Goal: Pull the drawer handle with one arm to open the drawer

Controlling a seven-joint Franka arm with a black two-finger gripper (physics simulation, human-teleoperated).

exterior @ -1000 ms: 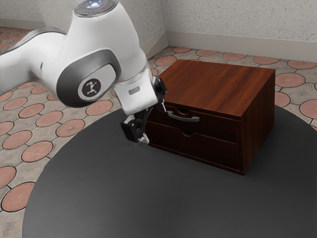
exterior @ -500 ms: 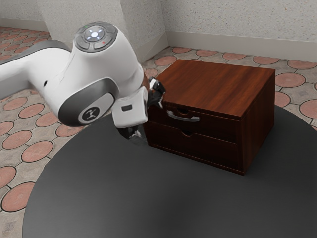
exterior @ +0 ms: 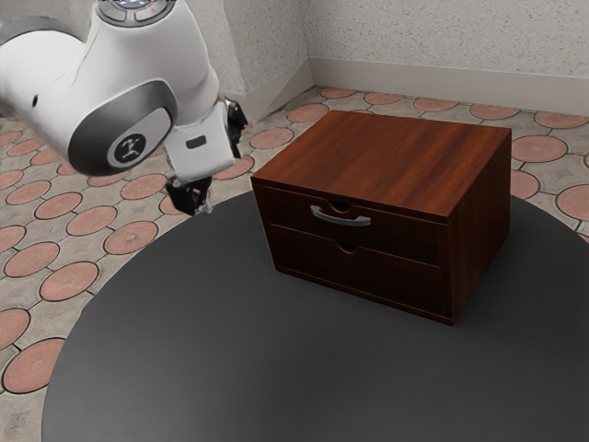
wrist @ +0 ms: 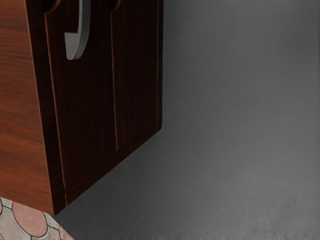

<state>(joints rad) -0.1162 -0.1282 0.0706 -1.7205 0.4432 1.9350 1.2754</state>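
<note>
With the jaws hanging by the counter's (exterior: 230, 350) edge, well apart from the handle (exterior: 340, 218) on the shut upper drawer (exterior: 386, 236), and their opening impossible to tell, a misaligned approach risks bumping the cabinet (exterior: 396, 157) or missing the handle.

The drawer chest (exterior: 396, 166) stands on the counter (exterior: 230, 350) right of the exterior view's centre, its handle (exterior: 340, 217) on the upper drawer (exterior: 386, 230) above the lower drawer (exterior: 386, 272), while the pincer (exterior: 189, 198) hangs at upper left, well apart from the chest, near the counter's edge.
</note>
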